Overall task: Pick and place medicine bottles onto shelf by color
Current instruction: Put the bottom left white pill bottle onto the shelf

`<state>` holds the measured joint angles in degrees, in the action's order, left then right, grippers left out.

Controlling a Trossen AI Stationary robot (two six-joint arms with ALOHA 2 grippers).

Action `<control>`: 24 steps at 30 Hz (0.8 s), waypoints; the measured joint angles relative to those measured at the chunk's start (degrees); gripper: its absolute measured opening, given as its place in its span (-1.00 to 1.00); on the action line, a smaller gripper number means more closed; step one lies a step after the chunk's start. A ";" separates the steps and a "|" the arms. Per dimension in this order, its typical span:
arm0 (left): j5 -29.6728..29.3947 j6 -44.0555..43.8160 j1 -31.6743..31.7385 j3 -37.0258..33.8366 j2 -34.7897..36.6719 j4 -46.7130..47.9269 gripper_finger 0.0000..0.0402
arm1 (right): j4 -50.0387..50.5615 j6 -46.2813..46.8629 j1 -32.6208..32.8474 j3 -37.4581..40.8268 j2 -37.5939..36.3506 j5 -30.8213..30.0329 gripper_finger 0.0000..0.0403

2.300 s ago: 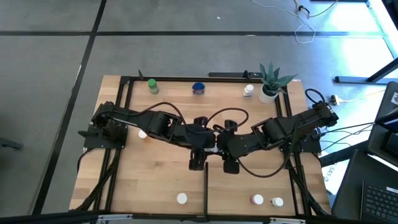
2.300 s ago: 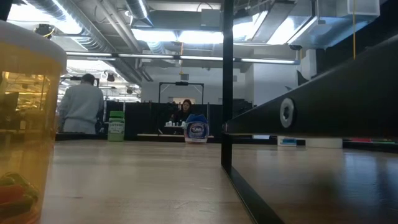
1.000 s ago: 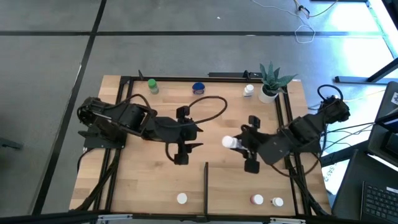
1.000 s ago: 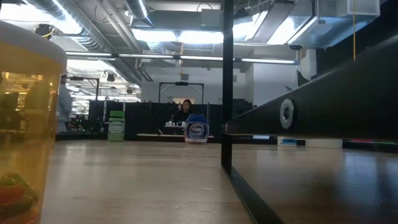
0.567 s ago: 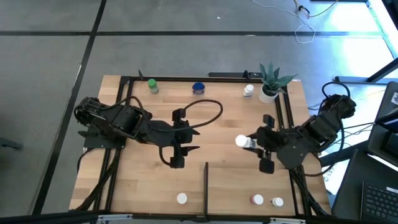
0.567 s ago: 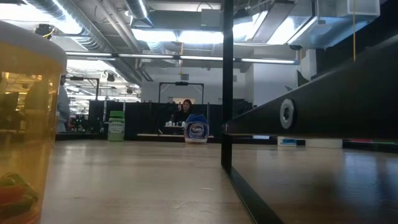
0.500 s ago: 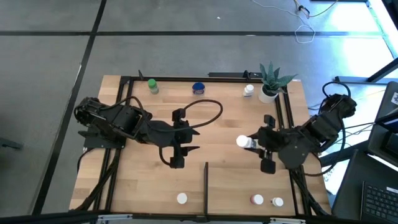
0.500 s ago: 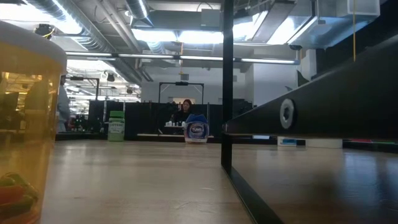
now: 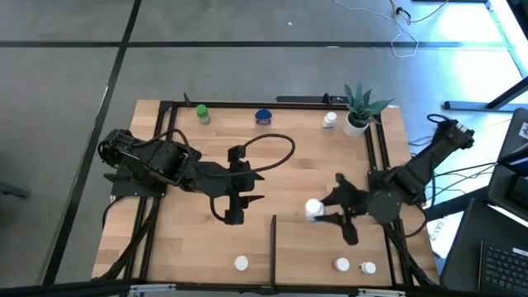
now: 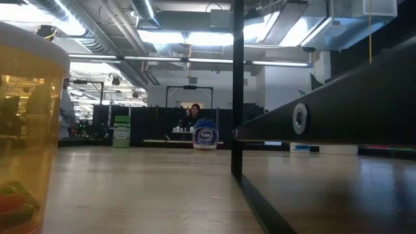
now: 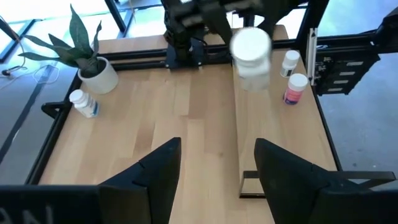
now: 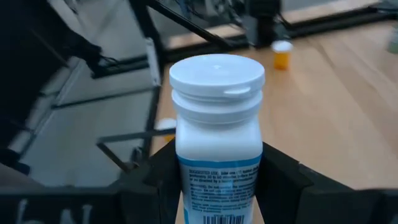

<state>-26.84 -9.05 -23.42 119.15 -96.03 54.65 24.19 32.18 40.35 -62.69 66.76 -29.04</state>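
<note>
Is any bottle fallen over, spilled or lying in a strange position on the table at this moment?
Nothing stands out. The right gripper holds a white bottle upright between its fingers; the left gripper is open and empty. The green bottle, blue bottle and pink bottle stand upright.

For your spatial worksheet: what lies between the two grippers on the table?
In the high view, the black divider bar starts just below the line between left gripper and right gripper; otherwise bare wood.
</note>
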 joint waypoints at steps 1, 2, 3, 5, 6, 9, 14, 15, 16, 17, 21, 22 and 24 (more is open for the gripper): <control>-0.01 -0.01 0.01 0.00 0.00 0.13 -0.02 | -3.25 -1.16 0.03 1.69 0.07 0.11 -0.19; -0.01 -0.01 0.03 0.00 0.00 0.32 -0.02 | -6.18 -2.43 0.05 3.17 0.34 0.18 -0.19; -0.01 -0.01 0.04 0.00 0.00 0.42 -0.02 | -8.68 -3.02 0.05 4.40 0.75 0.14 -0.19; -0.01 0.01 0.04 0.00 0.00 0.42 -0.02 | -11.99 -3.93 0.04 6.51 1.75 -0.38 -0.19; -0.01 0.00 0.04 0.00 0.00 0.44 -0.02 | -13.29 -3.99 0.04 7.16 2.41 -0.69 -0.19; -0.08 0.00 0.04 0.00 0.00 1.15 -0.02 | -15.08 -4.07 0.07 7.73 4.41 -0.86 -0.19; -1.05 -2.20 0.04 -0.02 -0.02 4.16 -0.01 | -17.66 -4.08 1.41 7.80 7.35 -1.09 -0.19; -1.10 -2.81 0.04 -0.02 -0.02 4.59 -0.01 | -17.65 -3.95 1.91 7.78 7.87 -1.71 -0.19; -1.10 -3.26 0.04 -0.02 -0.02 4.98 -0.01 | -17.60 -3.75 2.44 7.78 8.59 -2.68 -0.19; -1.10 -3.90 0.04 -0.02 -0.02 5.31 -0.01 | -17.62 -3.11 2.95 7.78 9.36 -3.91 -0.19; -1.12 -5.51 0.04 -0.02 -0.02 6.40 -0.01 | -18.45 -0.22 4.21 7.78 12.48 -6.88 -0.19; -1.12 -5.63 0.04 -0.04 -0.02 6.45 -0.01 | -18.46 0.42 4.23 7.78 13.19 -6.86 -0.19; -1.12 -5.63 0.04 -0.04 -0.02 6.41 -0.01 | -18.77 1.05 4.23 7.80 14.33 -6.89 -0.19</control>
<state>-27.97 -14.68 -23.38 119.11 -96.05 61.06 5.42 33.23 44.58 -54.89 81.09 -35.93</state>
